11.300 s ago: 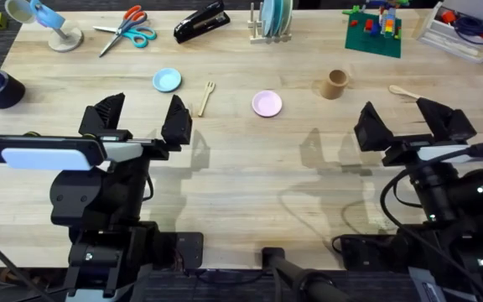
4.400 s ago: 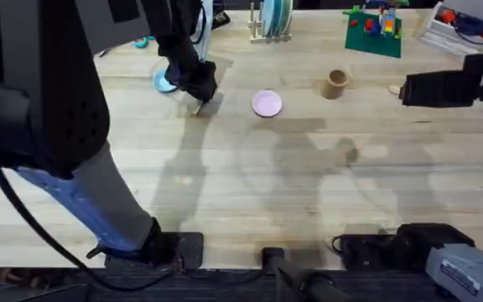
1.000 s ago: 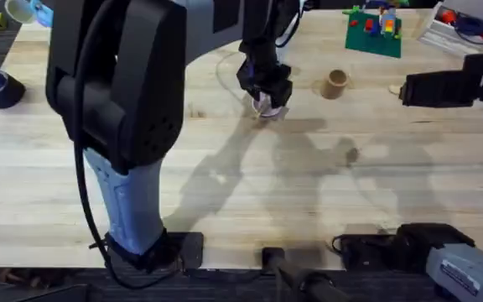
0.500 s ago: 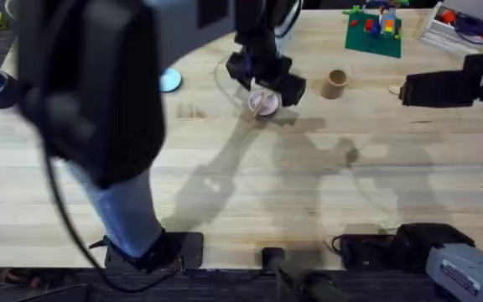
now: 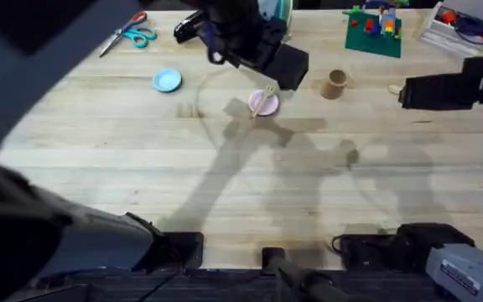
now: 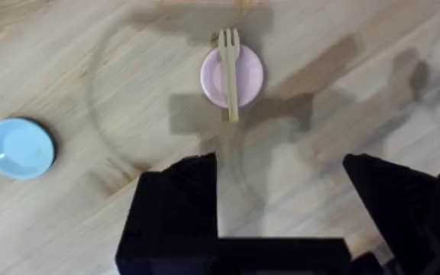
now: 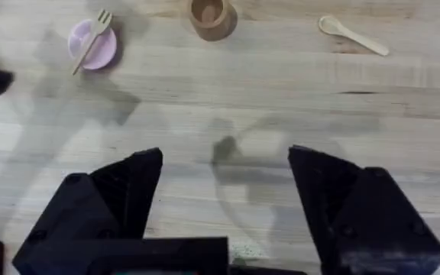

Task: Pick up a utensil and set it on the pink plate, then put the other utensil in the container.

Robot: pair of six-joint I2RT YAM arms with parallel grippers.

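While the wooden fork [image 5: 263, 100] lies across the pink plate [image 5: 267, 107], its tines reach past the rim toward 1 o'clock in the overhead view and its handle end hangs over the plate's edge at 7 o'clock. From the left wrist camera the fork [image 6: 229, 73] rests straight across the plate [image 6: 247, 76], and the left gripper [image 6: 281, 195] hangs above the table [image 5: 141, 159] with its black fingers spread wide and nothing between them. In the overhead view this arm rises close under the camera as a large dark blur, with its gripper [image 5: 258, 52] at roughly 12 o'clock of the plate.

At 3 o'clock of the pink plate, a little apart, stands the tan container [image 5: 335, 83], upright and open at the top. The wooden spoon [image 7: 353, 36] lies flat on the table at 3 o'clock of the container [image 7: 210, 17], well apart from it, with its bowl end nearer the container. Overhead, only its bowl tip [image 5: 393, 89] peeks out beside the right arm's dark body.

The right gripper [image 7: 224, 198] hovers over bare table, its fingers set wide apart and holding nothing.

A light blue plate [image 5: 167, 80] sits at 9 o'clock of the pink plate, well apart. Scissors [image 5: 128, 37] lie near the table's far edge.
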